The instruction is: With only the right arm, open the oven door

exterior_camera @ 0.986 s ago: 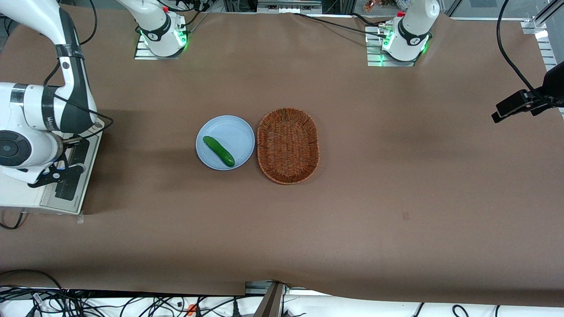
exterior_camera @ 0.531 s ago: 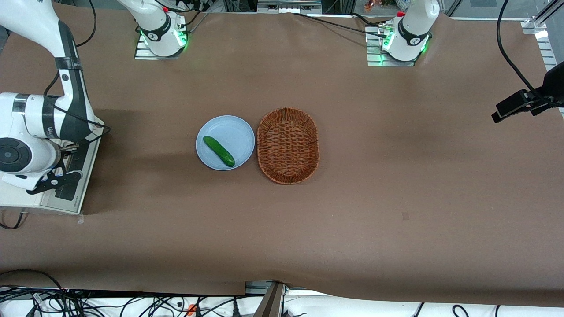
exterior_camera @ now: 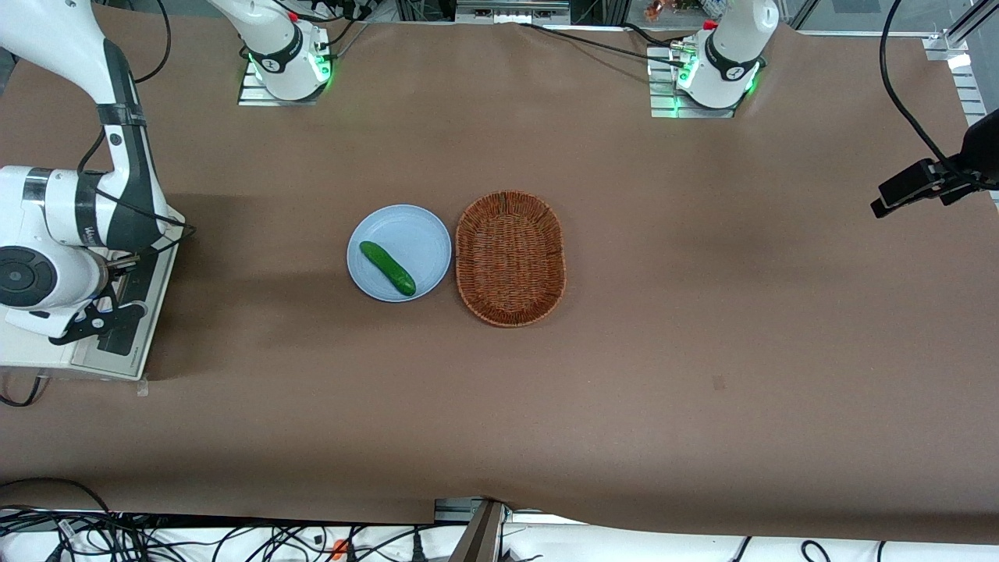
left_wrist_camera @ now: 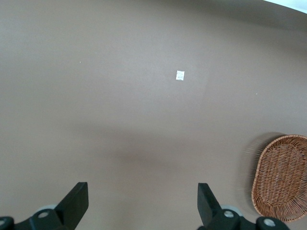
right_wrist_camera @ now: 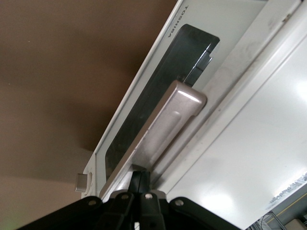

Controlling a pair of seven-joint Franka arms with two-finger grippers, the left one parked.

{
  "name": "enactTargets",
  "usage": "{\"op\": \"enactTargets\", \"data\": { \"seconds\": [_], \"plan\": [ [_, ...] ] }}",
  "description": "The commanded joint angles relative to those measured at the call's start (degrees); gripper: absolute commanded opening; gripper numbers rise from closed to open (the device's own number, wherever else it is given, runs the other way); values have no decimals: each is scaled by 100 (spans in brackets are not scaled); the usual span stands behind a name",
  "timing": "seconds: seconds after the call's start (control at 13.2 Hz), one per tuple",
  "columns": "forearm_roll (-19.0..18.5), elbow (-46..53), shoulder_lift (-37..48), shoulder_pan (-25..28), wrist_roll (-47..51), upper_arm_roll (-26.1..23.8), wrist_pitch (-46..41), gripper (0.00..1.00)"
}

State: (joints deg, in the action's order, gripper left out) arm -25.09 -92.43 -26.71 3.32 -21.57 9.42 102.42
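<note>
The cream-white oven [exterior_camera: 47, 355] stands at the working arm's end of the table. Its oven door [exterior_camera: 131, 312], with dark glass, faces up toward the table's middle. The right arm [exterior_camera: 47, 234] hangs over it and covers most of the gripper in the front view. In the right wrist view the gripper [right_wrist_camera: 141, 178] is shut, its two fingers pressed together with nothing between them. The tips sit against the end of the silver bar handle [right_wrist_camera: 160, 127], between the handle and the oven's white body [right_wrist_camera: 240, 143]. The door's glass [right_wrist_camera: 158, 96] lies close against the oven.
A light blue plate [exterior_camera: 417, 230] with a green cucumber [exterior_camera: 387, 268] lies mid-table, beside a brown wicker basket [exterior_camera: 510, 257], which also shows in the left wrist view [left_wrist_camera: 282, 177]. Both arm bases [exterior_camera: 285, 58] stand along the table's farther edge. Cables hang at the nearer edge.
The right arm's wrist has shifted a little nearer the front camera. In the last half second it has hardly moved. The door looks unchanged.
</note>
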Motion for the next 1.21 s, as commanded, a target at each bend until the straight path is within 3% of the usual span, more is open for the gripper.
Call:
{"op": "enactTargets", "data": {
  "seconds": [0.0, 1.14],
  "plan": [
    [-67, -126, 34, -112, -119, -37, 94, 0],
    [750, -55, -388, 90, 232, -81, 374, 0]
  ]
}}
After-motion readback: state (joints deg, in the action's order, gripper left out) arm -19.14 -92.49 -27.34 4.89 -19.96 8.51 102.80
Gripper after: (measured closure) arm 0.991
